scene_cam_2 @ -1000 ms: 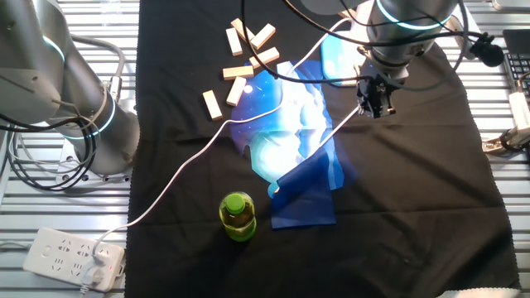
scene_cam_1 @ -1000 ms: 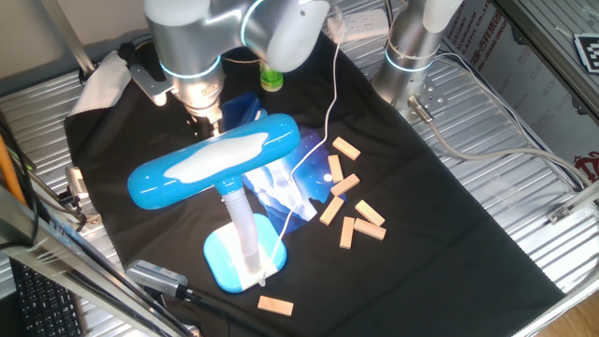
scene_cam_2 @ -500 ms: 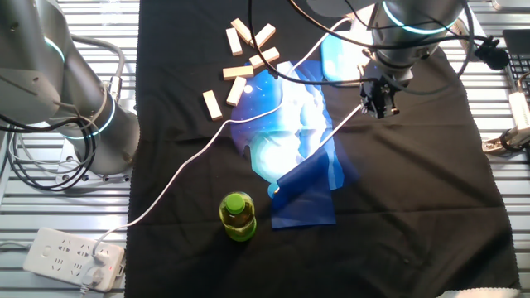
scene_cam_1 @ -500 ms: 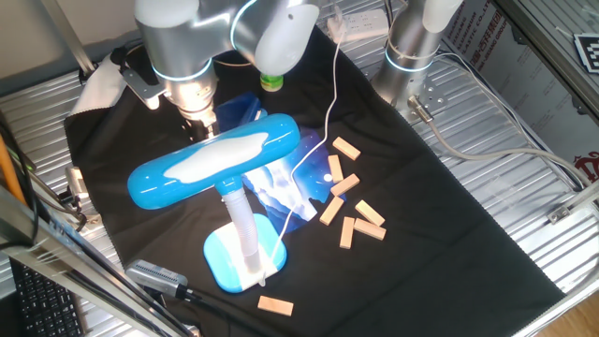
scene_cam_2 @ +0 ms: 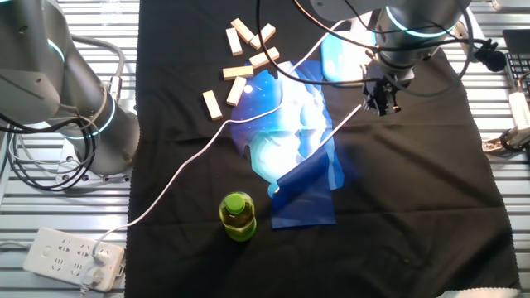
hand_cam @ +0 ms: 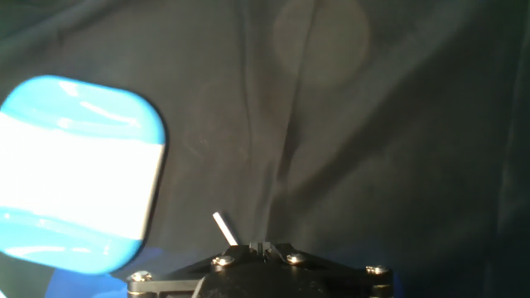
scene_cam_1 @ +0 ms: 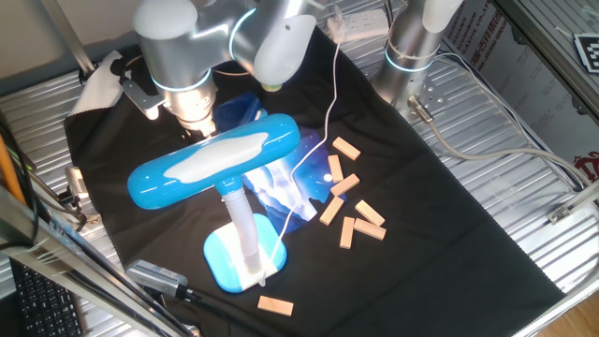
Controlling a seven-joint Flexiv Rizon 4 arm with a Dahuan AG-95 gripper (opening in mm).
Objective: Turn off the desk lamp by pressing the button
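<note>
The desk lamp stands on the black cloth. Its sky-blue oval head (scene_cam_1: 215,159) has a white top panel, above a white neck (scene_cam_1: 241,223) and a rounded blue base (scene_cam_1: 232,259). A blue-white printed sheet lies on the cloth (scene_cam_2: 277,132). My gripper (scene_cam_1: 202,123) hangs just behind the far side of the head, pointing down at the cloth; it also shows in the other fixed view (scene_cam_2: 381,98). In the hand view the lamp's base lies to the left. No view shows the fingertips' gap or the button.
A green bottle (scene_cam_2: 237,215) and a blue sheet (scene_cam_2: 305,199) lie near the lamp. Several wooden blocks (scene_cam_1: 351,211) are scattered right of the base. The white cord (scene_cam_1: 323,122) runs to a power strip (scene_cam_2: 70,257). A second arm's base (scene_cam_2: 91,108) stands beside the cloth.
My arm and gripper have drifted a little, downward in one fixed view and up-right in the other. The lamp has not moved.
</note>
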